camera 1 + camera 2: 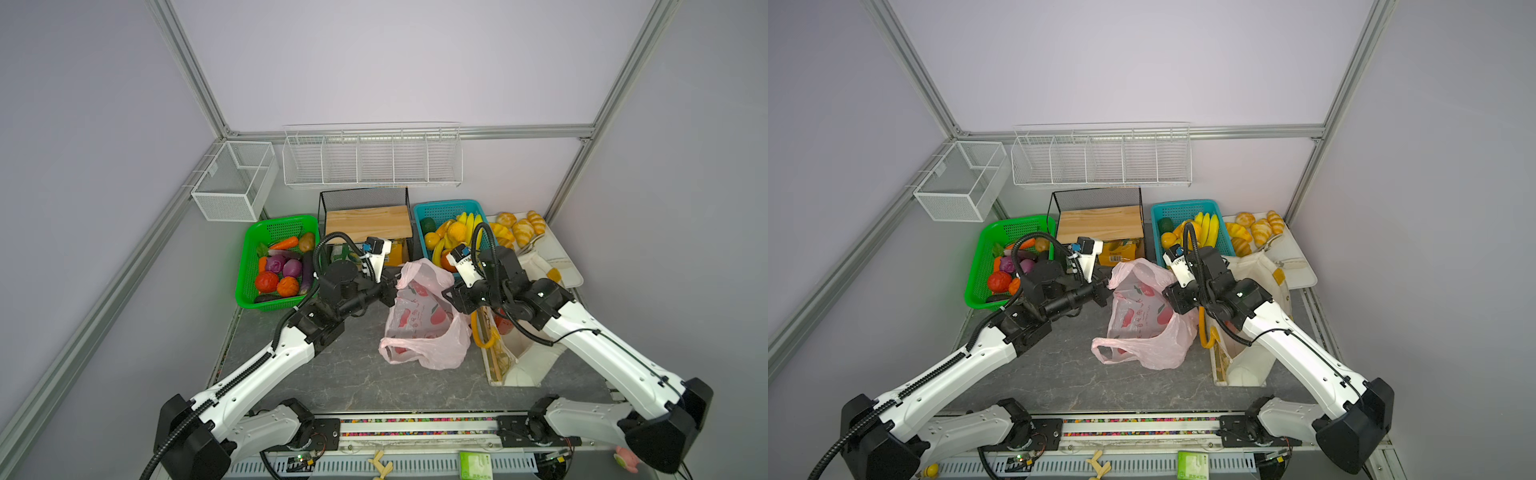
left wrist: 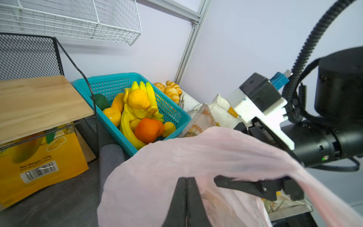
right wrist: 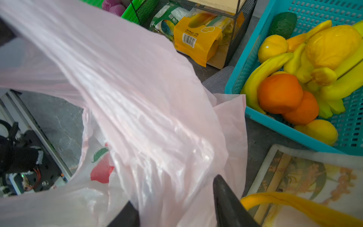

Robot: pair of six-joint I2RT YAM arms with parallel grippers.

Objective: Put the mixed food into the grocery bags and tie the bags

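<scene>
Pinching the upper rim of the pink plastic bag (image 1: 419,320), the left gripper (image 2: 185,179) has its fingers pressed flat together, while the right gripper (image 3: 173,189) holds its fingers apart with a stretched band of the film running between them. The bag stands on the dark marbled tabletop (image 1: 332,374) between both arms, just beside the cream canvas tote (image 1: 528,357).

One pink bag (image 1: 424,332), one canvas tote (image 1: 534,359)
</scene>
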